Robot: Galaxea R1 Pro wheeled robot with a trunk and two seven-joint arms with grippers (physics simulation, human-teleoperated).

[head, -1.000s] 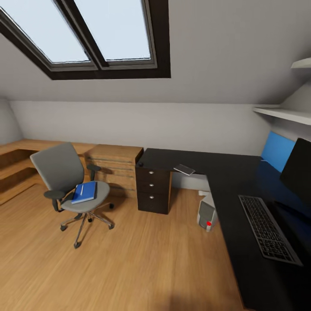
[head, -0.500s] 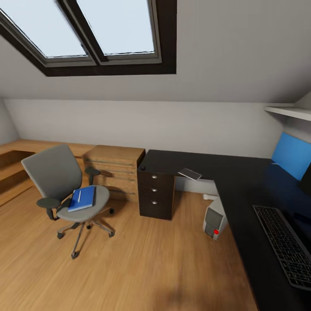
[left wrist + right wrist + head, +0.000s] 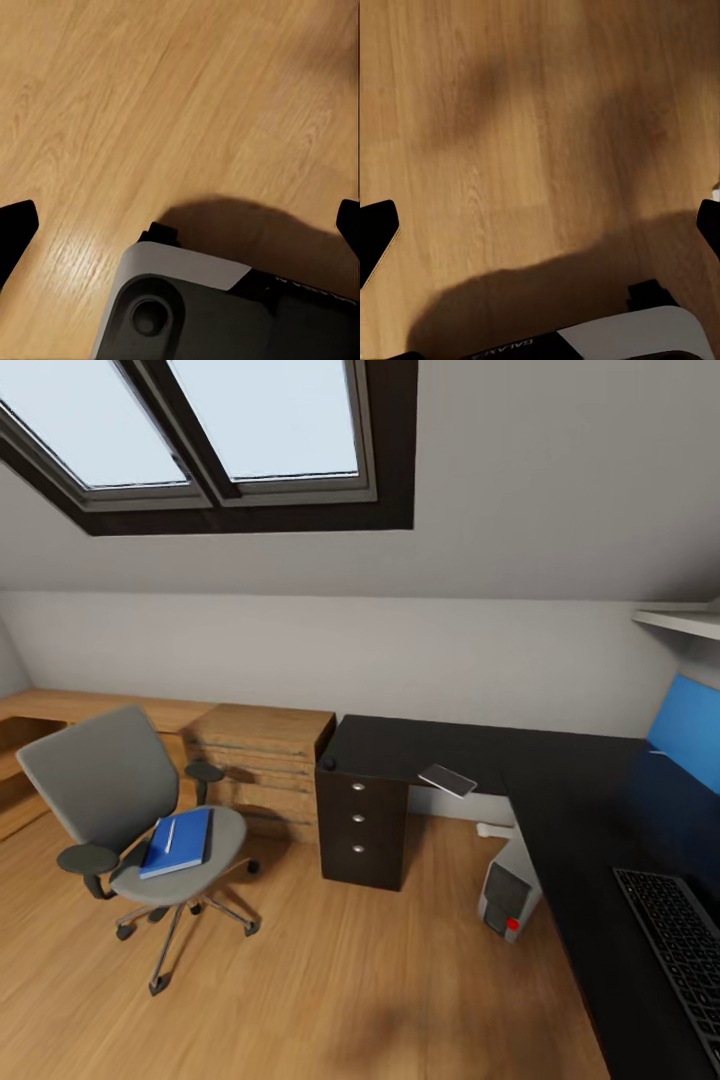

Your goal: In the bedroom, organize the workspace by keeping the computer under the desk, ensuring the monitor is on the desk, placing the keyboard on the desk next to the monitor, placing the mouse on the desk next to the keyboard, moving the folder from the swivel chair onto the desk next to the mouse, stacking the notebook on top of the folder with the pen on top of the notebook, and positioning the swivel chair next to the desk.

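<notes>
The grey swivel chair (image 3: 110, 790) stands on the wood floor at the left, apart from the black L-shaped desk (image 3: 410, 742). On its seat lies the blue folder (image 3: 180, 842), and the white pen (image 3: 170, 834) rests on the folder. The grey notebook (image 3: 447, 780) overhangs the desk's inner edge. A small black mouse (image 3: 328, 763) sits at the desk's left corner. The keyboard (image 3: 680, 935) lies at the far right on the desk. The computer (image 3: 508, 895) stands on the floor under the desk. The monitor is out of view. My left gripper (image 3: 180, 229) and right gripper (image 3: 544, 225) hang open over bare floor.
A light-wood chest (image 3: 262, 752) adjoins the desk's black drawer unit (image 3: 362, 830). A blue wall panel (image 3: 688, 738) and a white shelf (image 3: 680, 622) are at the right. A sloped ceiling with a skylight (image 3: 200, 430) rises above. Open wood floor (image 3: 330, 980) lies between me and the chair.
The whole view has drawn a little closer, so the camera moved. The monitor slid out at the right edge; the chair and desk themselves stayed put.
</notes>
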